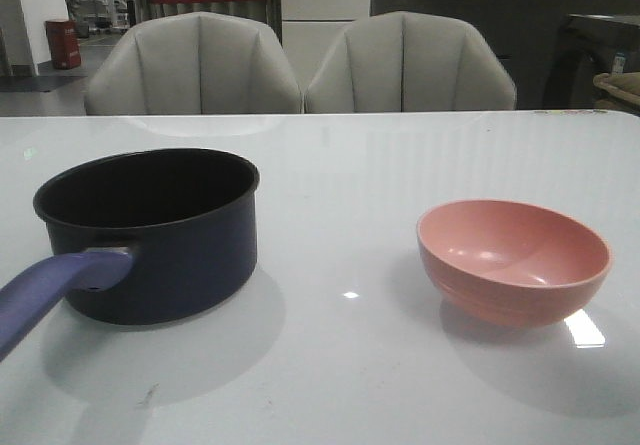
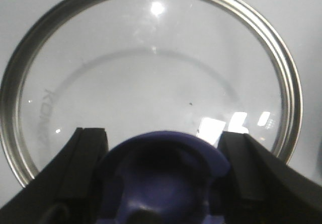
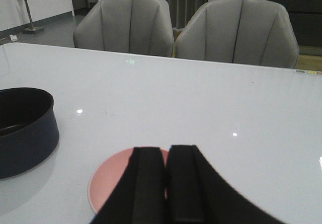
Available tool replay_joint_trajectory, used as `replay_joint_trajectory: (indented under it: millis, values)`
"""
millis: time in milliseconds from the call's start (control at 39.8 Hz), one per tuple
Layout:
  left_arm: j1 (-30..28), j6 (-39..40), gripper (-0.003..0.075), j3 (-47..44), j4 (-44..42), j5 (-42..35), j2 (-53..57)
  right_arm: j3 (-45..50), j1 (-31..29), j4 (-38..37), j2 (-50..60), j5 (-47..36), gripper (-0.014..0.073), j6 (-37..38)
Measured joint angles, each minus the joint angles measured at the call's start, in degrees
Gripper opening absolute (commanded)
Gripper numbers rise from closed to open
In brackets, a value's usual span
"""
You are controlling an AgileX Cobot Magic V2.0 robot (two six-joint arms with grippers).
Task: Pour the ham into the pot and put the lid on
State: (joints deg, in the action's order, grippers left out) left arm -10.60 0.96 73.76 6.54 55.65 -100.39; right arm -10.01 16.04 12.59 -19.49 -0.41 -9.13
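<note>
The pot (image 1: pixel 150 235) stands upright on the white bench (image 1: pixel 340 365) at the robot's left, its blue-purple handle (image 1: pixel 55 290) reaching toward the camera and the left edge; its dark inside shows no contents from the front view, though the bottom is mostly hidden by the near wall. The pink bowl (image 1: pixel 513 261) sits well apart from it on the right, upright, and the part of its inside that shows is bare; no ham can be seen in any view. Two grey chairs (image 1: pixel 300 65) stand behind the bench.

In the left wrist view the lid (image 2: pixel 151 78) lies flat on the bench, its metal rim ringing the clear glass; the left tool (image 2: pixel 163 183) has its fingers (image 2: pixel 83 163) set on either side of the blue-purple knob (image 2: pixel 166 168), closed against it. In the right wrist view the right tool (image 3: pixel 166 183) hangs above the pink bowl with its two fingers pressed together, gripping nothing; the pot shows at the side.
</note>
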Motion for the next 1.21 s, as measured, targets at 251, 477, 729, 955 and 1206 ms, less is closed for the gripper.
replay_joint_trajectory:
  millis: [251, 477, 729, 955, 1206]
  values:
    - [6.53, -1.59, 0.0115, 5.44, -0.48, 1.92, 5.15, 0.00, 0.00, 0.00, 0.00, 0.00, 0.0149, 0.00]
    - [18.39, -2.96, 0.0115, 11.02, -0.33, 5.72, 5.30, 0.00, 0.00, 0.00, 0.00, 0.00, 0.0149, 0.00]
    - [26.55, -3.00, 0.0115, 16.53, 0.34, 9.72, 0.28, 0.00, 0.00, 0.00, 0.00, 0.00, 0.0149, 0.00]
    - [28.04, -3.00, 0.0115, 21.10, 1.74, 14.40, -5.71, 0.00, 0.00, 0.00, 0.00, 0.00, 0.0149, 0.00]
    - [29.85, -3.09, 0.0115, 22.35, 2.53, 14.73, -5.86, 0.00, 0.00, 0.00, 0.00, 0.00, 0.0149, 0.00]
